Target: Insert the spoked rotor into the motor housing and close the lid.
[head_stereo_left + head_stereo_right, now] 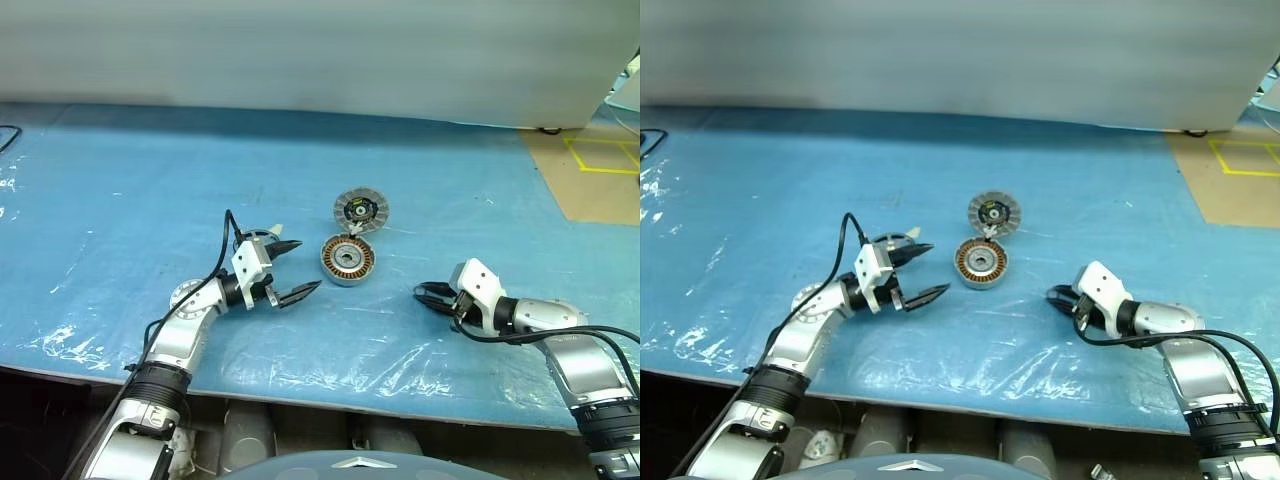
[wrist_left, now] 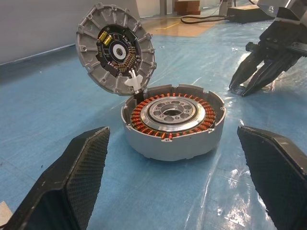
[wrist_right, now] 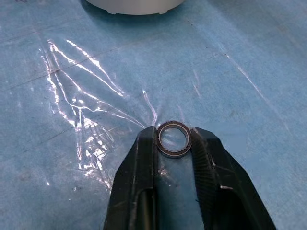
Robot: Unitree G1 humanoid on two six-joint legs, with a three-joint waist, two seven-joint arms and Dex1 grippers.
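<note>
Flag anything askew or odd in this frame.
The lid stands tilted up on edge against the far rim of the motor housing, inner face showing, not lying flat. The right gripper pinches a small plain ring without spokes, low over the blue sheet. Nothing looks spilled or broken.
</note>
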